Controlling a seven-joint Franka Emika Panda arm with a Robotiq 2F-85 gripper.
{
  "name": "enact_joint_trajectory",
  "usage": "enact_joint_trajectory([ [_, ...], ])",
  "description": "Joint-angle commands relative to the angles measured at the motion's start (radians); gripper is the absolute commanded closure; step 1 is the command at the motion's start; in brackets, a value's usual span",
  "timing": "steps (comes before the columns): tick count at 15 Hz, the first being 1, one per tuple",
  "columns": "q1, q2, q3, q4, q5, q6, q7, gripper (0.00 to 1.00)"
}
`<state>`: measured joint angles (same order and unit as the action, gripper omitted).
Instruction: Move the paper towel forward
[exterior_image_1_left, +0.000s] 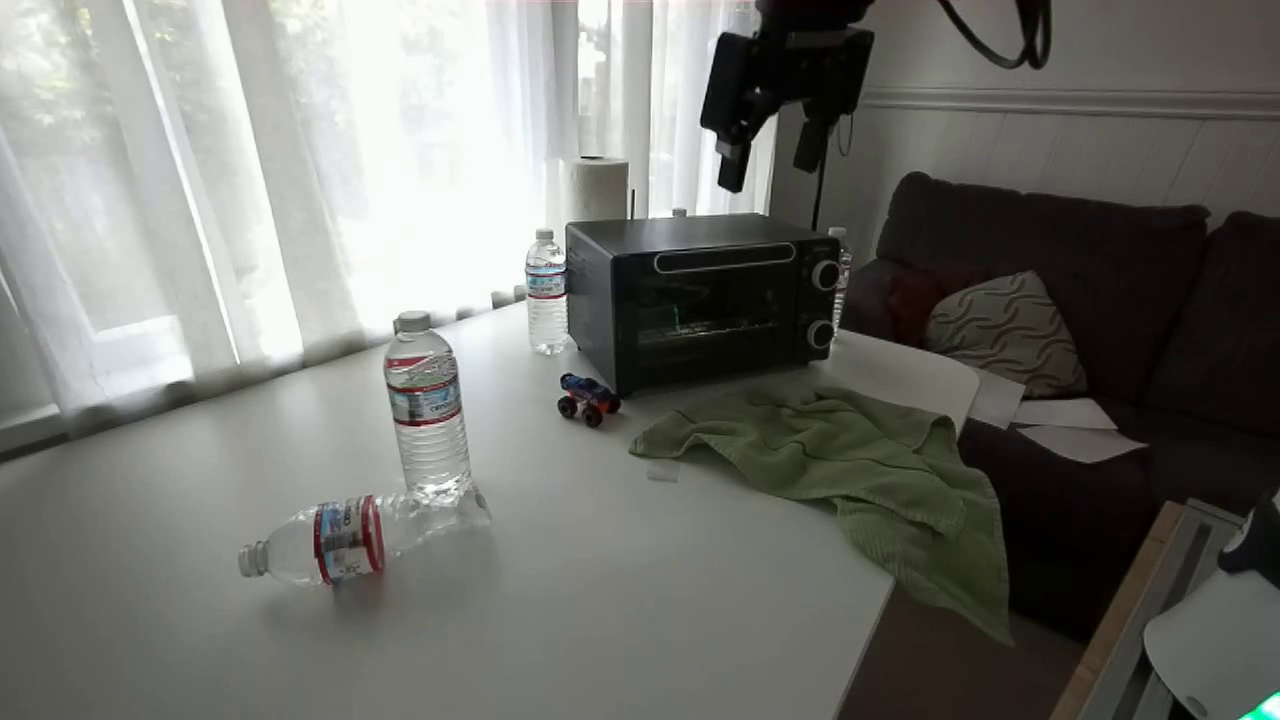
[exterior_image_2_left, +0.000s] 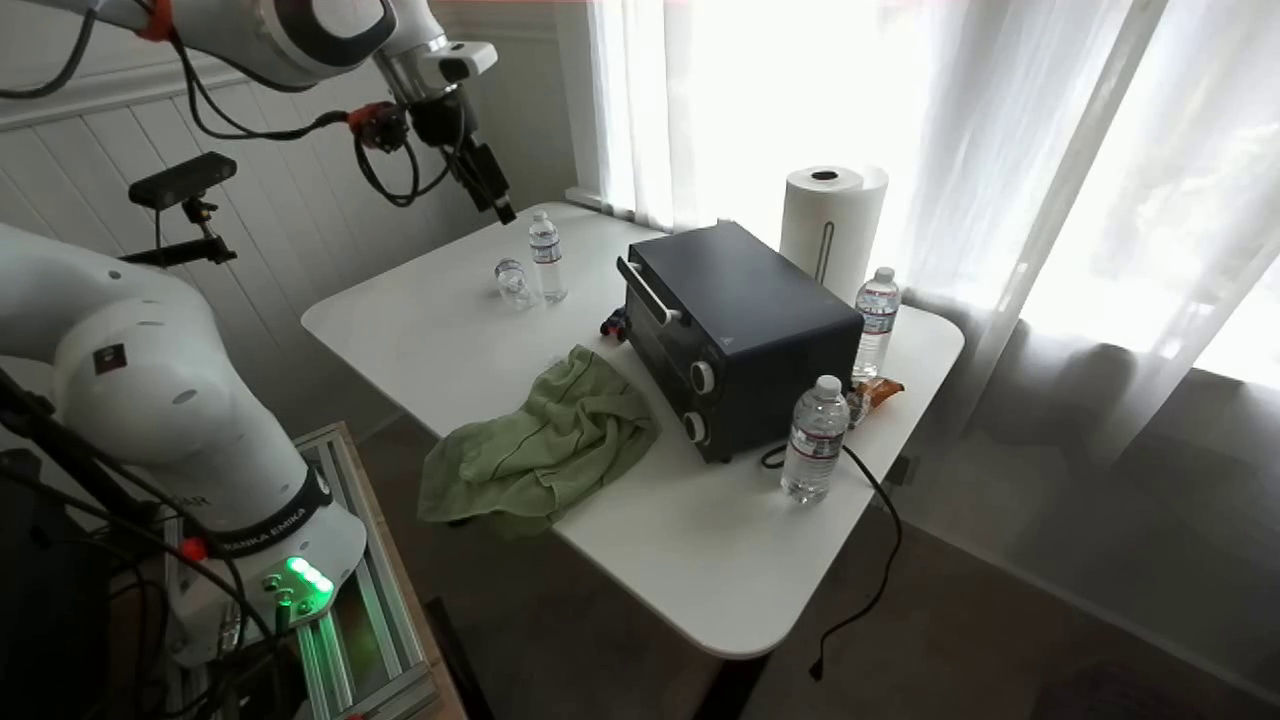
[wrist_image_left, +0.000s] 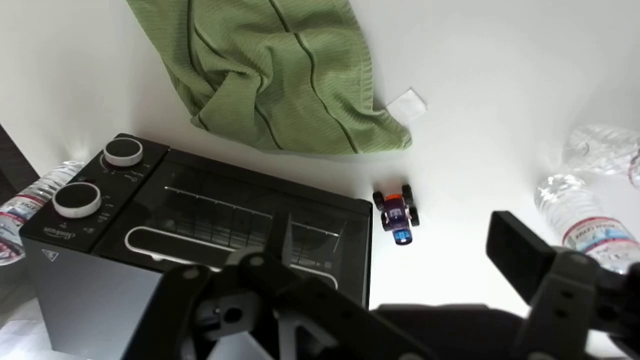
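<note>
The paper towel is a white upright roll behind the black toaster oven. It shows in both exterior views (exterior_image_1_left: 598, 190) (exterior_image_2_left: 828, 225), with a thin metal arm at its side. In an exterior view its lower part is hidden by the oven. It is out of view in the wrist view. My gripper (exterior_image_1_left: 772, 165) is open and empty, high in the air and apart from the roll. It also shows in an exterior view (exterior_image_2_left: 505, 212), where it is well to the left of the roll. In the wrist view the fingers (wrist_image_left: 400, 245) are spread wide.
The toaster oven (exterior_image_1_left: 710, 300) stands in front of the roll. Water bottles (exterior_image_1_left: 547, 300) (exterior_image_2_left: 815, 440) stand beside it. A toy truck (wrist_image_left: 396, 215) sits by its corner. A green towel (exterior_image_2_left: 550, 440) hangs over the table edge. A bottle (exterior_image_1_left: 345, 540) lies near a standing one (exterior_image_1_left: 428, 410).
</note>
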<state>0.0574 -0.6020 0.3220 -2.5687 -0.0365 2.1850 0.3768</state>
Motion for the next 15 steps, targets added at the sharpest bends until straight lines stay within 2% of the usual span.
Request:
enact_joint_trajectory([
  [1,-0.050,0.121,-0.033,0.179,-0.034,-0.006,0.031,0.00],
  [7,-0.109,0.378,-0.073,0.543,-0.051,-0.046,0.088,0.00],
  [11,-0.105,0.568,-0.142,0.772,-0.056,-0.074,0.118,0.00],
  [15,-0.087,0.764,-0.226,0.996,-0.105,-0.044,0.143,0.00],
])
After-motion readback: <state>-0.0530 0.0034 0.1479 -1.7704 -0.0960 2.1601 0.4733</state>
